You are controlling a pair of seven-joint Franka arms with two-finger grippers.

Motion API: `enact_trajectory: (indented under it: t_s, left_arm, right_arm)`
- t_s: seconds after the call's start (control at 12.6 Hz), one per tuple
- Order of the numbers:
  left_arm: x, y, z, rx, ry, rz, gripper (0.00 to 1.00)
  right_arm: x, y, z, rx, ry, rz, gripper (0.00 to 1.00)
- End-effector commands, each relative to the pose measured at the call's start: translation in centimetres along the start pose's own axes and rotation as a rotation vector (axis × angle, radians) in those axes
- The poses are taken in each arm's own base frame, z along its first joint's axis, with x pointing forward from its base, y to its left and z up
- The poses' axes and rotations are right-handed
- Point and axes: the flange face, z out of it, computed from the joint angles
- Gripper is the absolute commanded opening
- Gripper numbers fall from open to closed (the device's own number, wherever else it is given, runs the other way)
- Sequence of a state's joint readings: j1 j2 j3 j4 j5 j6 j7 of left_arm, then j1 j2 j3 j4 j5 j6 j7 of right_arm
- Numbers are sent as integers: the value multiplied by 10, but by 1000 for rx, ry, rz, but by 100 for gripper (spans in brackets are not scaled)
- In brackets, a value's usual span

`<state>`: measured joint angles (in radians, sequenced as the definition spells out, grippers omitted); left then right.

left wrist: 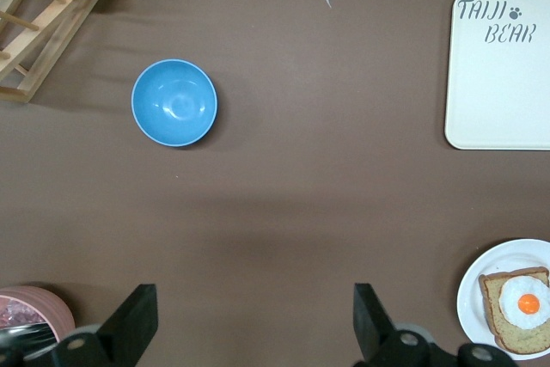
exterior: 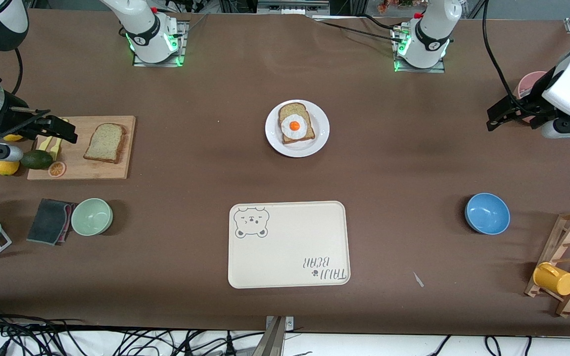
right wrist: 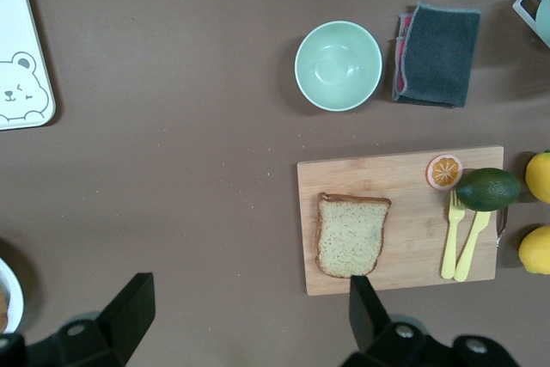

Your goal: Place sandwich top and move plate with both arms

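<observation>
Surveying scene: brown tabletop (exterior: 413, 163), contents listed from the front camera outward.
Nearest item: cream rectangular tray with a bear drawing (exterior: 289, 244), lying flat, nothing on it.
Same band, left arm's end: round blue bowl (exterior: 487, 213); wooden peg rack (exterior: 569, 257) carrying a yellow mug (exterior: 554, 279).
Same band, right arm's end: pale green bowl (exterior: 91, 216), with a folded dark grey cloth (exterior: 49, 221) just beside it.
Cutting board: light wooden rectangular board (exterior: 112, 168), farther from the front camera than the green bowl, at the right arm's end.
Sandwich top: flat slice of speckled tan bread with brown crust (exterior: 105, 142), lying flat on the board, untouched; yellow fork and knife (right wrist: 462, 242), an orange slice and an avocado (exterior: 36, 159) beside it.
Plate: round plain white plate (exterior: 297, 128), mid-table, farther from the front camera than the tray; carries the twin bread slice topped with a fried egg (exterior: 295, 126).
Right gripper (exterior: 55, 127): black, over the board's outer edge, clear of the bread; jaws released and spread wide, grasping nothing.
Left gripper (exterior: 505, 114): black, over bare tabletop at the left arm's end, near a pink container (exterior: 530, 86); jaws released and spread wide, grasping nothing.
</observation>
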<state>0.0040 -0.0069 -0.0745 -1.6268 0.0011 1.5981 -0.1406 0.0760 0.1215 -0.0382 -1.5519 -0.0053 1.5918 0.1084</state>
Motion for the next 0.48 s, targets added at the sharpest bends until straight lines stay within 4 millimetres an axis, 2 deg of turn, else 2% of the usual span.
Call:
enact_trajectory:
  t_s: [0.0, 0.08, 0.4]
  left_arm:
    - [2, -3, -5, 5, -7, 12, 100]
    - [5, -4, 0, 7, -16, 10, 100]
    - [5, -5, 0, 7, -16, 7, 100]
  right_arm:
    - [4, -1, -5, -10, 18, -8, 100]
    - [4, 1, -4, -9, 17, -5, 100]
    - [3, -1, -3, -14, 11, -2, 100]
